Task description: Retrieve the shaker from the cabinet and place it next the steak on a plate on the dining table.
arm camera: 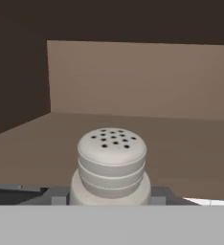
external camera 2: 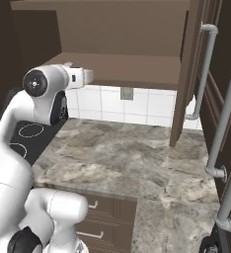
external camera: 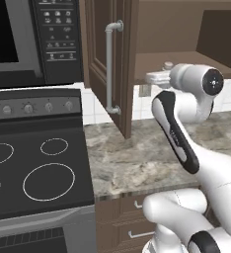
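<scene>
Up close, the claw [arm camera: 109, 201] pinches the shaker [arm camera: 112, 165], perforated cap showing.

The shaker [arm camera: 112, 165] was a small pale grey cylinder with a slightly narrower ridged cap, its flat top dotted with small dark holes. It stood upright, low in the hand view and close to the camera, with the cabinet's brown shelf [arm camera: 181, 148] spreading behind it to the plain back wall. In the left base view only its rounded top [external camera: 168, 64] showed, at the front edge of the shelf. The cabinet [external camera: 152, 29] was dark brown wood, mounted on the wall above the marbled tabletop [external camera: 137, 158]. Its panelled door [external camera: 101, 54] stood swung open, carrying a long vertical silver bar handle [external camera: 109, 69].
</scene>
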Motion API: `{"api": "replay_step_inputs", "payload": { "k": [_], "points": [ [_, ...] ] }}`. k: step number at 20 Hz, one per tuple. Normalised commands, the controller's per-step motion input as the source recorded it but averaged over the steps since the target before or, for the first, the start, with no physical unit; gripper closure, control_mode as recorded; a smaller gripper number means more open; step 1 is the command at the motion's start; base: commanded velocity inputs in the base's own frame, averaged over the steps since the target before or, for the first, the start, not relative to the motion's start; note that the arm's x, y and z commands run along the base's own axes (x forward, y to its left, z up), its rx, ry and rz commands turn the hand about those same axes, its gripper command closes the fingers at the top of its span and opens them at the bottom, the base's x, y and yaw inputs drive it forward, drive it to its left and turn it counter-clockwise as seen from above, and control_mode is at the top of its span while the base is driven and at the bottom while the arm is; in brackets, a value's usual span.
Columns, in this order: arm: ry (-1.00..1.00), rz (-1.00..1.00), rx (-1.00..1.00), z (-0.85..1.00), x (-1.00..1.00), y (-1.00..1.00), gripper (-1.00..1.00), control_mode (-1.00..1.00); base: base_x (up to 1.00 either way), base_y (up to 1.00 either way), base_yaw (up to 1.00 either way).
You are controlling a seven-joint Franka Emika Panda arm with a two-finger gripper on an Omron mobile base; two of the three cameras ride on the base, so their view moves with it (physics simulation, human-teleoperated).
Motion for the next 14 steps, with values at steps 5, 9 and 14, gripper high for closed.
{"api": "replay_step_inputs", "payload": {
  "k": [5,9,14],
  "points": [
    [-0.01,0.0,0.02,0.25,-1.0,0.0,1.0,-1.0,0.0,0.0,0.0],
    [0.12,0.0,0.0,0.02,-1.0,0.0,1.0,-1.0,0.0,0.0,0.0],
    [0.33,0.01,-0.04,0.0,-1.0,0.0,1.0,-1.0,0.0,0.0,0.0]
  ]
}}
